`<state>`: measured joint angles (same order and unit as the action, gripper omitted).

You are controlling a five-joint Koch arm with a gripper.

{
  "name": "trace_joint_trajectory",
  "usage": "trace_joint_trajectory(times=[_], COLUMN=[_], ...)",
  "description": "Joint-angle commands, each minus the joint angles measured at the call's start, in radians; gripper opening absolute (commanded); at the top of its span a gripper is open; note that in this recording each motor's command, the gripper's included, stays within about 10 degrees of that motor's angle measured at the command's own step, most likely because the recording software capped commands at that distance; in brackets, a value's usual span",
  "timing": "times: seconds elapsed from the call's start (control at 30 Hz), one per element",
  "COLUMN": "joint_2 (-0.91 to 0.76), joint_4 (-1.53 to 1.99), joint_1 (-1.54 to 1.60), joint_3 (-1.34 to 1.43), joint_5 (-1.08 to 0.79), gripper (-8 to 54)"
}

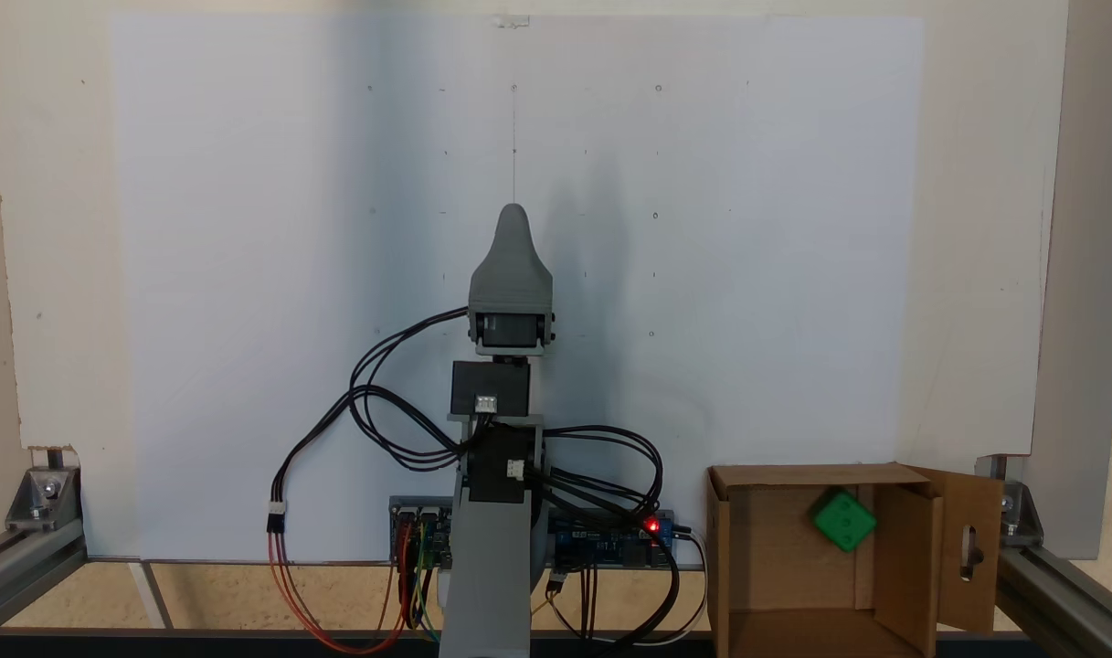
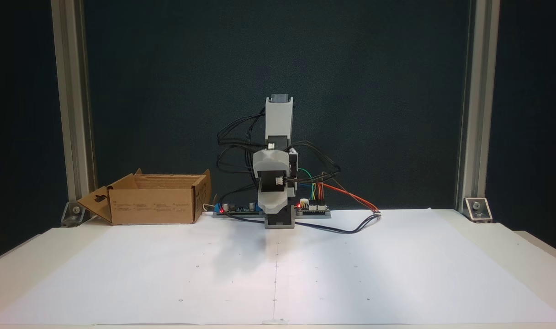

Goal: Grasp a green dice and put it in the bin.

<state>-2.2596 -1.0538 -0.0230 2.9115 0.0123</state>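
1. My arm (image 1: 501,439) stood folded over its base at the middle of the table's near edge in the view from above, and at the centre in the front view (image 2: 278,155).
2. My gripper (image 1: 513,219) pointed out over the white paper (image 1: 245,274), with a single grey tip showing from above.
3. From the front, the gripper (image 2: 274,208) pointed out nearly level just before the base, its grey shell facing the camera.
4. My jaws lay one above the other, and the front view showed them apart.
5. Nothing green showed at my tip in either fixed view.
6. The die (image 1: 844,519) lay inside the bin (image 1: 757,567), tilted on a corner or edge, near the box's right inner wall as seen from above.
7. Its upper face showed dark sunken pips; the count was too small to read surely.
8. The bin sat at the lower right in the view from above, beside my base and the circuit boards (image 1: 610,539).
9. In the front view the bin (image 2: 154,205) stood to the left of my base, and the die inside it was hidden by the box wall.
10. One flap (image 1: 971,548) with a slot-shaped cut-out hung open on the bin's outer side.
11. Black, red and coloured wires (image 1: 373,411) looped around my base, and a red light (image 1: 651,525) glowed on a board.
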Motion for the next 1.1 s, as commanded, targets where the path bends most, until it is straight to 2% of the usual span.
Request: trace_joint_trajectory(times=[0.0,0.4,1.07], joint_2=[-0.114,-0.114,-0.109], joint_4=[-0.167,-0.568,-0.560], joint_1=[0.012,0.011,0.011], joint_3=[-0.011,0.192,0.218], joint_5=[0.032,0.032,0.029], gripper=[43.9,43.9,44.7])
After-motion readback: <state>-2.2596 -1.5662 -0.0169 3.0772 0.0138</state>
